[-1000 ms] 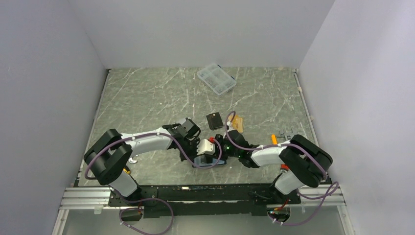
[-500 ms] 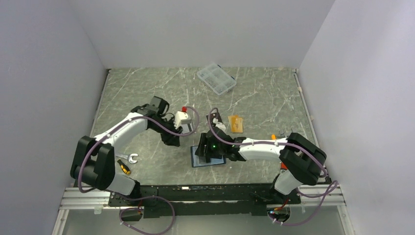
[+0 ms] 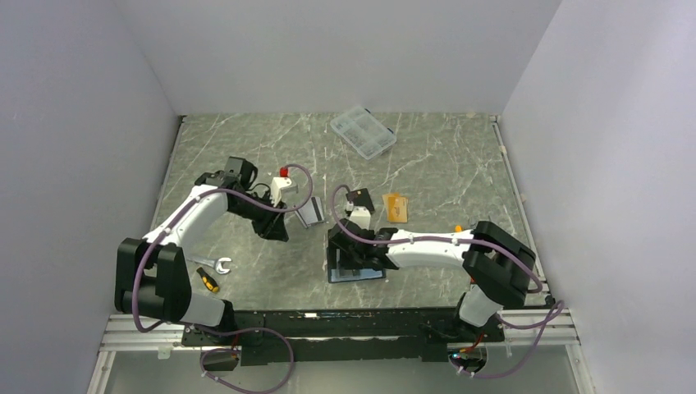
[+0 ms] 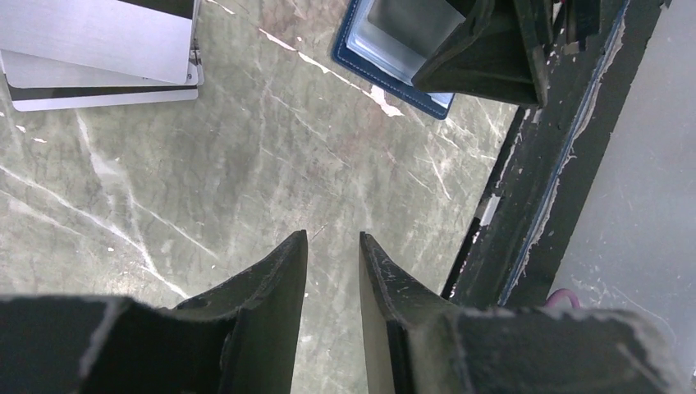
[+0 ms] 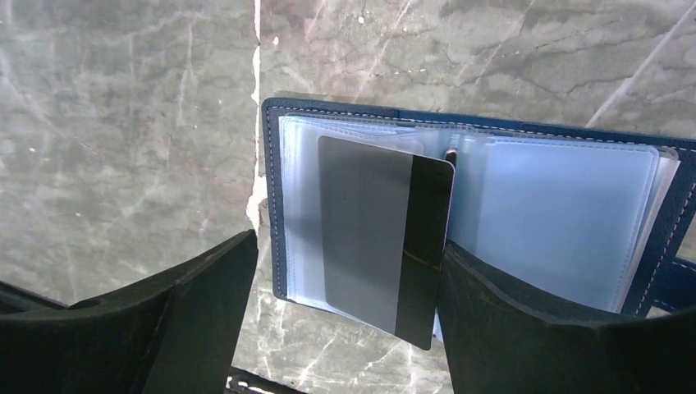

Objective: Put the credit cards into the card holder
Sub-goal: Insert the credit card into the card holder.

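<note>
The navy card holder [image 3: 367, 274] lies open near the table's front edge. Its light-blue sleeves show in the right wrist view [image 5: 558, 205]. A grey card with a black stripe [image 5: 377, 230] lies tilted on its left page, its lower end sticking out past the edge. My right gripper [image 5: 346, 246] is open and straddles that card; it also shows in the top view [image 3: 349, 258]. My left gripper [image 4: 332, 238] is empty, its jaws only narrowly apart, over bare table left of the holder [image 4: 394, 61]. Two silver cards [image 4: 98, 33] lie stacked [image 3: 310, 215]. A black card [image 3: 359, 199] and an orange card [image 3: 396, 205] lie behind.
A clear compartment box [image 3: 364, 132] sits at the back. A wrench [image 3: 215, 264] and a screwdriver [image 3: 207, 279] lie front left. Small orange and grey items [image 3: 461, 232] lie at the right. The table's black front rail [image 4: 558, 164] is well in front of the left gripper.
My left arm has pulled back from the holder to the left and away. My right gripper has stayed over the open holder and now straddles the grey card.
</note>
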Robot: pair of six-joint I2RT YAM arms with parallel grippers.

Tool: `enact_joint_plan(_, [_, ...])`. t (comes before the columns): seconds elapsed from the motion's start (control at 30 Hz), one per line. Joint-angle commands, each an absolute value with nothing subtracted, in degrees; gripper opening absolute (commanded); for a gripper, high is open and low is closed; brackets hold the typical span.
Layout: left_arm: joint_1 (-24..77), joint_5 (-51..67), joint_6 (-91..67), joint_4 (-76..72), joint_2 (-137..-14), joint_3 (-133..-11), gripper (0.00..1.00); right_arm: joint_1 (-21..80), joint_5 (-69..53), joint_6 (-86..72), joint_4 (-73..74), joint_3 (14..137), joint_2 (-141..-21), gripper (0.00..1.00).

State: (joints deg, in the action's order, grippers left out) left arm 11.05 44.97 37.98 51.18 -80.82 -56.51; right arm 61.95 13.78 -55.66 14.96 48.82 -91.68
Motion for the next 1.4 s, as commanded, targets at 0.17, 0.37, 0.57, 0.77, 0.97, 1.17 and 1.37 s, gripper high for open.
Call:
enact_joint_plan(0.17, [9.5,48.51,38.31,53.8,-78.04,-59.55,0.32,65.61,18.79,-54.5,29.39,57.74,-100.99,0.85])
enact_joint_plan(0.37, [9.32,48.6,37.62,54.05,-76.87,-58.84,0.31,66.7,20.59,-54.45,32.36,60.7,-104.15,0.87])
enact_joint_plan(0.57, [8.99,48.77,37.1,54.88,-76.61,-59.69,0.29,68.27,23.1,-54.45,34.77,63.96,-107.35,0.85])
enact_joint_plan(0.77, [8.62,48.64,36.53,55.45,-75.63,-59.89,0.28,68.92,24.07,-54.76,34.86,64.97,-109.69,0.75])
enact_joint_plan(0.97, [8.61,48.65,35.88,55.99,-75.24,-60.46,0.27,69.57,24.89,-54.52,35.53,65.82,-110.39,0.77])
enact_joint_plan(1.17, [8.61,48.11,34.76,56.25,-74.51,-61.28,0.26,69.99,25.54,-54.12,34.45,65.73,-109.43,0.59])
enact_joint_plan(1.37, [8.61,47.64,33.72,56.72,-74.09,-62.18,0.25,70.48,26.47,-53.81,35.82,67.93,-109.18,0.52])
